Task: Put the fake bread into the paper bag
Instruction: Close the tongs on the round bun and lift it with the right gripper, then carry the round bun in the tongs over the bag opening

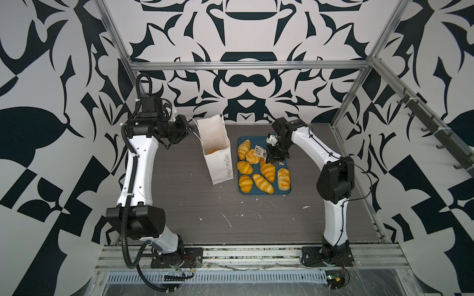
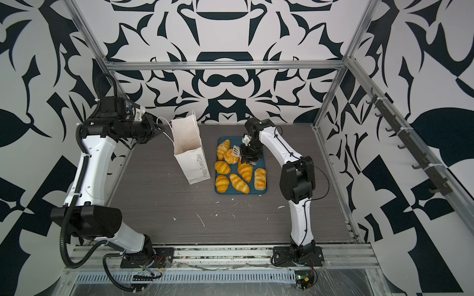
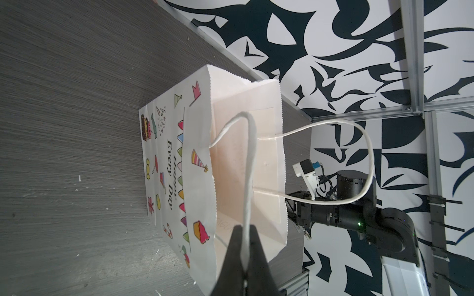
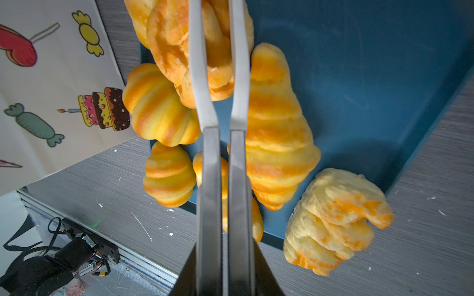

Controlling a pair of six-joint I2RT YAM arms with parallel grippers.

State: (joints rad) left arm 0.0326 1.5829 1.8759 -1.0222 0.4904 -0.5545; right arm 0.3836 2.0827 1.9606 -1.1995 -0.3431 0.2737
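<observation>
Seven pieces of bread (image 1: 267, 171) lie on the blue tray (image 1: 287, 190), and one orange shape (image 1: 212, 151) shows down inside the bag (image 1: 219, 166). By my count that makes one in and seven left, though I cannot see the whole bag floor. From where I stand the bag is upright on the bench (image 1: 205, 212), just beside the tray, its mouth open to the top. Left tool (image 3: 243, 235) is closed on a cord handle (image 3: 248, 164) and draws it away from the bag, which looks meant to hold the mouth wide. The far handle (image 3: 369, 153) hangs loose on the other side. Right tool (image 1: 272, 159) is clamped around a pair of metal tongs (image 4: 210, 179), their arms squeezed nearly parallel, and the slotted tips sit at the round bun (image 1: 251, 156) near the back of the tray. Whether the bun is truly pinched or only touched I cannot tell; it is not lifted clear of its neighbours. I judge this to be the pick of the second piece: lift it, carry it over the bag mouth, release. Five croissants and the pale loaf (image 1: 283, 178) would come after it.
</observation>
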